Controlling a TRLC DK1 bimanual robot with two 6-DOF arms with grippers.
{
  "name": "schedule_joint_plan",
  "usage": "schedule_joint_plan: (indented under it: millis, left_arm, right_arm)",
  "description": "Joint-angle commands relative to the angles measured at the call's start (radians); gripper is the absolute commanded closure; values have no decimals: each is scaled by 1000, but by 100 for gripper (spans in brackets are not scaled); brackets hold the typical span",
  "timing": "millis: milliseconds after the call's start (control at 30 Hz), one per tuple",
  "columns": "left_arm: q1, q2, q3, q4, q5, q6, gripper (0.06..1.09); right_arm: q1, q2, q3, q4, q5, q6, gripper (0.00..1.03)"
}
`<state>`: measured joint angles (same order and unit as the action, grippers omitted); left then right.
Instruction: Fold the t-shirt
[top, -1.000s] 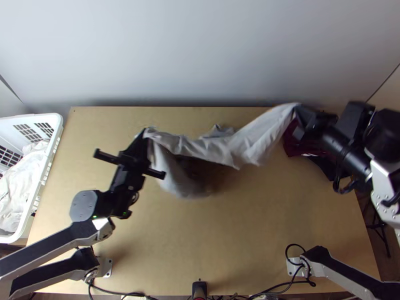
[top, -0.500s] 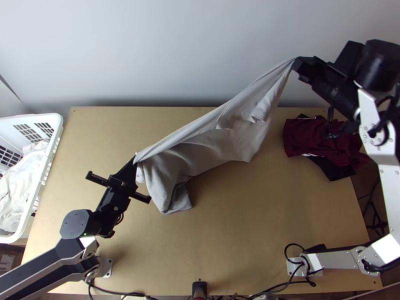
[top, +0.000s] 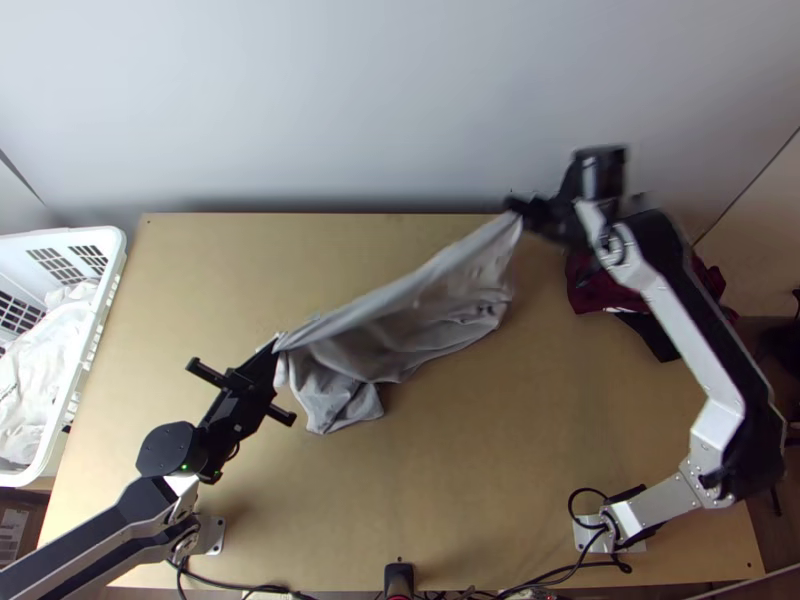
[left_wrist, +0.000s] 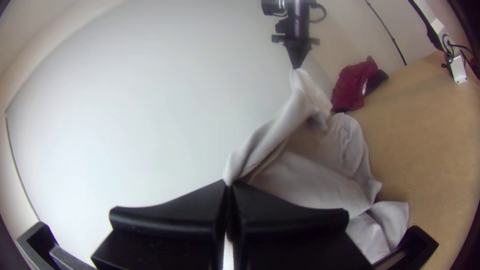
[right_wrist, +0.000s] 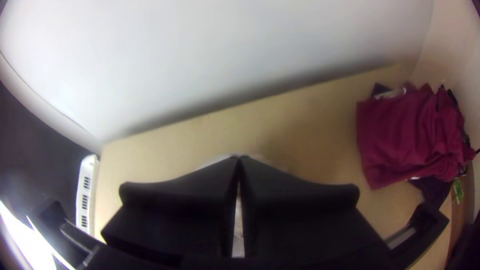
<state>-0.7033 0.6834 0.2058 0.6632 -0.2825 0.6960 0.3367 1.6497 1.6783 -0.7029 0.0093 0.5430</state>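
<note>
In the top view the left gripper (top: 276, 345) is shut on one edge of the grey t-shirt (top: 400, 325), low at the left of the table's middle. The right gripper (top: 515, 210) pinches another part of it, higher up toward the wall. Between them the cloth hangs as a slanting, stretched band, its lower part bunched on the table. In the left wrist view the left gripper (left_wrist: 228, 184) closes on the shirt (left_wrist: 320, 170), which runs off to the other arm's gripper. From the right wrist, the right gripper (right_wrist: 239, 159) has its fingertips together, with pale cloth behind them.
A maroon and black pile of clothes (top: 597, 290) lies at the table's back right. A white basket (top: 112, 262) holding white cloth stands by the left edge. The wall (top: 350, 110) rises behind the table (top: 480, 480). Cables run along the near edge.
My right gripper rose toward the wall, then came left and lower with its end of the shirt. My left gripper moved down toward its base, drawing the cloth along, then stayed nearly there.
</note>
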Motion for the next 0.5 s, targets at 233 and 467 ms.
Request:
schedule_joint_plan:
  millis: [233, 467]
  left_arm:
    - [54, -30, -94, 1, 28, -36, 105]
    - [165, -30, -106, 1, 106, -96, 105]
  right_arm:
    - [71, 228, -371, 298, -31, -3, 100]
    - [71, 335, -292, 355, -31, -9, 100]
